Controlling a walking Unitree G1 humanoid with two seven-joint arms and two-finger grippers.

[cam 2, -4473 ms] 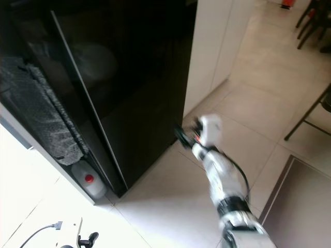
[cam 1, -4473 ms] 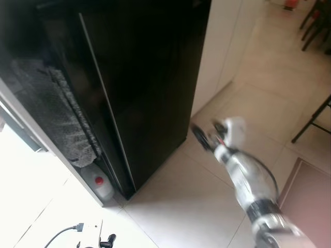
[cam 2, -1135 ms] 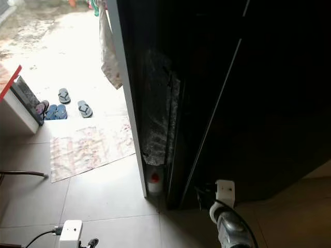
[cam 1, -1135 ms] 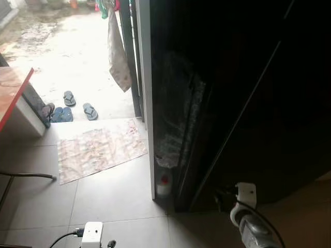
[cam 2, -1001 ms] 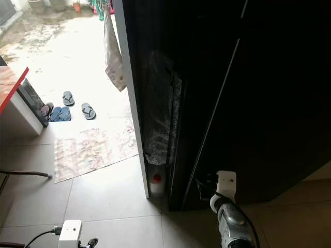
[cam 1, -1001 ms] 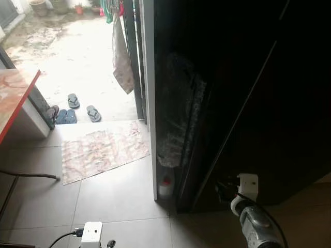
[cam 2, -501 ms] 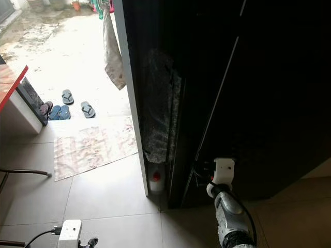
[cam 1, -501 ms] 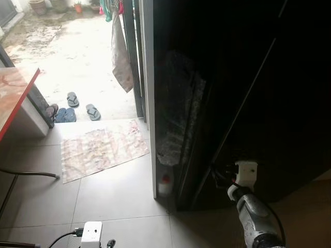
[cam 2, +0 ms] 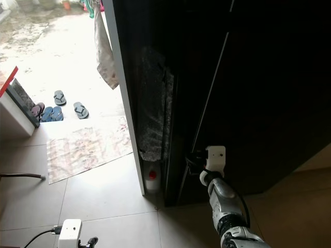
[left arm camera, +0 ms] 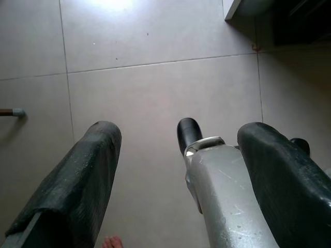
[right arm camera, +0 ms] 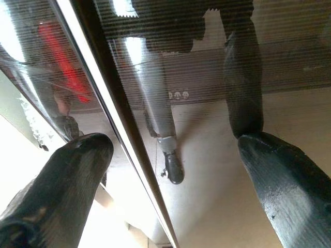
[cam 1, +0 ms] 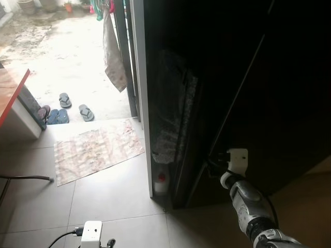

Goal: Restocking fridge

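Note:
The tall black fridge (cam 1: 269, 103) stands shut, taking up the right half of the eye views. My right gripper (cam 1: 213, 165) is low against its glossy front, right at the vertical door seam (right arm camera: 121, 139). In the right wrist view both black fingers (right arm camera: 77, 160) are spread wide, open, with the seam and the door's reflection between them and nothing held. My left gripper (left arm camera: 178, 134) hangs open over the grey tiled floor (left arm camera: 139, 82), above my own leg and foot.
A white bottle with a red cap (cam 1: 161, 181) sits on the floor in the gap left of the fridge, under a grey fuzzy bundle (cam 1: 173, 113). A white door frame (cam 1: 139, 93), a patterned mat (cam 1: 98, 150), sandals (cam 1: 72, 111) and the white camera housing on my left gripper lie leftward.
My right gripper has come down and closed in on the fridge's door seam. Over the longer span the view swung round to face the fridge's left side and the doorway.

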